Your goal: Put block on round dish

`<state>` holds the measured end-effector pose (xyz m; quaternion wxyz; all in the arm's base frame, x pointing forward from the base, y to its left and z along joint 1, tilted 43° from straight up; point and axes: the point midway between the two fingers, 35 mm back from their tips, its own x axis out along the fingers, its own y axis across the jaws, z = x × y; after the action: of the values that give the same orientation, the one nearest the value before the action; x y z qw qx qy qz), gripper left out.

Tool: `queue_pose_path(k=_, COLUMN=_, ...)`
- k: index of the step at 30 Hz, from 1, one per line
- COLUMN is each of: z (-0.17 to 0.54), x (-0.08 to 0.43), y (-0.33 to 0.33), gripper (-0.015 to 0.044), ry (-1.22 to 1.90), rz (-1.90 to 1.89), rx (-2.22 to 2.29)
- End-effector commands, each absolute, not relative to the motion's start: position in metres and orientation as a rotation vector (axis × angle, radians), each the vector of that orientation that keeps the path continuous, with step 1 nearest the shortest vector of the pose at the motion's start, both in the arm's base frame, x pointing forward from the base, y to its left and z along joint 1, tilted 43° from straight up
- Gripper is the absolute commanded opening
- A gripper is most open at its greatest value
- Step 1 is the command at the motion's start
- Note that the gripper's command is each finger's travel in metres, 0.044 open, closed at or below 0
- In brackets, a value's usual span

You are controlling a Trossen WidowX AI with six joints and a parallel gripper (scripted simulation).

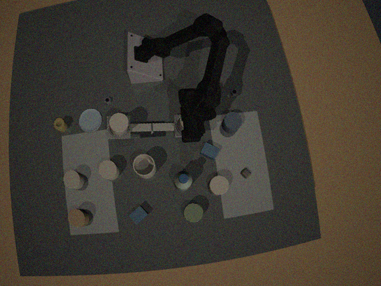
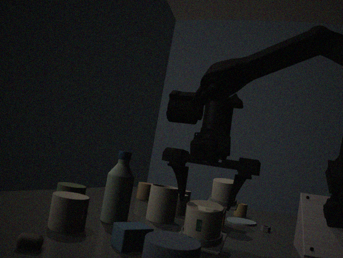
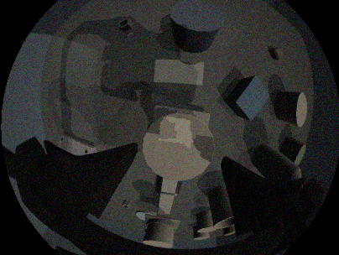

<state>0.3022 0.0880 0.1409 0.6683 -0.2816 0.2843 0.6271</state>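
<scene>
Evidently at the approach stage: the arm (image 1: pixel 216 58) (image 2: pixel 266 64) reaches over the right end of the balance (image 1: pixel 143 128) (image 2: pixel 218 248) (image 3: pixel 169 197). Its hand (image 1: pixel 191 133) (image 2: pixel 205 202) (image 3: pixel 179 154) is spread wide with nothing gripped, fingers to either side of the right cup (image 1: pixel 180 124) (image 2: pixel 203 222) (image 3: pixel 178 147). Both that cup and the left cup (image 1: pixel 119 123) (image 2: pixel 221 190) (image 3: pixel 159 232) stand on their ends; neither is lifted. The round dish (image 1: pixel 90 120) (image 2: pixel 241 221) (image 3: pixel 144 215), just left of the left cup, carries no block. The block is under the right cup, showing green through a small opening in the cup's side. Outstanding: grip, lift, set the cup aside, transfer the block, release, withdraw.
</scene>
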Motion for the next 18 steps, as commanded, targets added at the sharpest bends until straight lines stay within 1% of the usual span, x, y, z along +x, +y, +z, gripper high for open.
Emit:
queue_pose_path(k=1, z=0.135, x=0.301, y=0.093, gripper=0.0440, ry=0.650, rz=1.419, rx=-0.634)
queue_pose_path(k=18, z=0.115, x=0.301, y=0.112, gripper=0.0440, ry=0.648, rz=1.419, rx=-0.632)
